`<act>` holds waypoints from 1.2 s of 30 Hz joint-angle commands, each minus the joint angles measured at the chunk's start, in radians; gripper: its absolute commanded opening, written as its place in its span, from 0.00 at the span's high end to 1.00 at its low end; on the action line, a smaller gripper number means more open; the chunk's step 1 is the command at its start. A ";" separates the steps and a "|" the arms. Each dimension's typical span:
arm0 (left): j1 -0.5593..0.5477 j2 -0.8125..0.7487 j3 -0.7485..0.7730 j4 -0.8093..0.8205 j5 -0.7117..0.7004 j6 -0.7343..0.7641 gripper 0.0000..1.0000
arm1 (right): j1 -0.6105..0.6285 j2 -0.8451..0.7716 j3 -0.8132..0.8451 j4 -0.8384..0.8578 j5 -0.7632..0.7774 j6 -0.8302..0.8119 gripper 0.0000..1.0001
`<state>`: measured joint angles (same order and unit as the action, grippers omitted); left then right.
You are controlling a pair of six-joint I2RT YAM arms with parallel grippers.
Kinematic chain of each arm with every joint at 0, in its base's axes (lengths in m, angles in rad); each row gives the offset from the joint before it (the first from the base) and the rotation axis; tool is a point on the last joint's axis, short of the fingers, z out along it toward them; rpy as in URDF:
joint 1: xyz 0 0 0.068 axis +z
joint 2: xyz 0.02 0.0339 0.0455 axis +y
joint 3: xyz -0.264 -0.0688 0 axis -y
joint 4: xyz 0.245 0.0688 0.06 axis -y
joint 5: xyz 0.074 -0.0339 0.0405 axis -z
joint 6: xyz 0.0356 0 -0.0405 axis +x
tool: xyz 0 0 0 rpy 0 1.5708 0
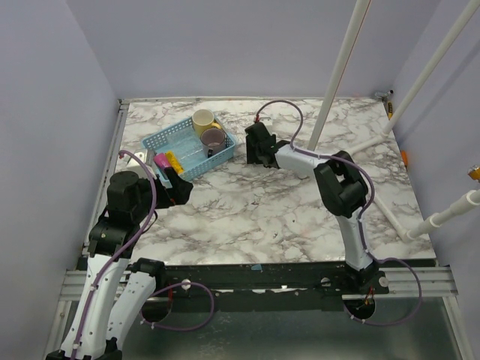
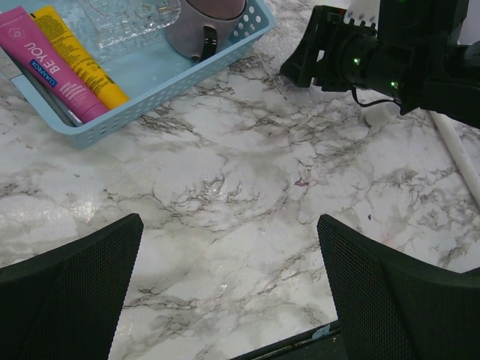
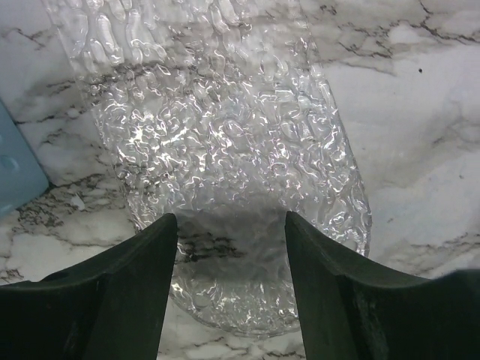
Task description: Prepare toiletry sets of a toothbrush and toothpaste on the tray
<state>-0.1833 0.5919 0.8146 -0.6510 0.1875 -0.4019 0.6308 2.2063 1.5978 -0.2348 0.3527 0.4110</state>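
At the far left corner of the bench, my left gripper [image 2: 229, 225] hangs high over bare marble off the near end of the blue basket [image 2: 172, 90]. Its fingers are spread wide and hold nothing. I take that open stance as readiness to reach for the toiletries, which are not yet laid out. The pink tube [image 2: 49, 67] and the yellow tube [image 2: 82, 60] lie side by side and touching at the basket's near left end, caps pointing towards the gripper. A thin pale strip along the pink tube's outer side may be a toothbrush (too faint on my feed to be sure). I cannot find the other brush.

Further right in the basket sits a clear dish [image 2: 131, 19]. Beyond it are the purple mug [image 2: 202, 22] and, nearest the far edge, the cream mug [image 1: 203, 119]. None of these belongs to the sets.

Just past the basket's right side, towards the middle of the bench, my right gripper [image 3: 229, 217] points down at a clear rippled tray [image 3: 217, 127] lying flat on the marble. Its fingers are parted to either side of the tray's rounded near end, not closed on it. Whether they touch it I cannot tell. The tray is bare, so I judge it is lying out here to receive the tubes and brushes, and the job has hardly begun.
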 commanded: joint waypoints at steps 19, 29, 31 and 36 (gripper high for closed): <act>0.004 -0.024 -0.004 -0.008 -0.100 0.011 0.01 | 0.146 -0.296 -0.527 -0.079 -0.005 0.137 0.38; 0.004 -0.038 -0.005 -0.012 -0.127 0.011 0.01 | 0.255 -0.482 -0.730 -0.116 -0.022 0.202 0.38; 0.004 -0.040 -0.005 -0.013 -0.132 0.011 0.01 | 0.282 -0.510 -0.767 -0.124 -0.027 0.219 0.38; 0.004 -0.043 -0.005 -0.013 -0.134 0.011 0.01 | 0.345 -0.593 -0.855 -0.151 -0.043 0.277 0.39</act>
<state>-0.1833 0.5613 0.8146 -0.6533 0.0795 -0.4019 0.9291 1.6295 0.8474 -0.2253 0.3740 0.6018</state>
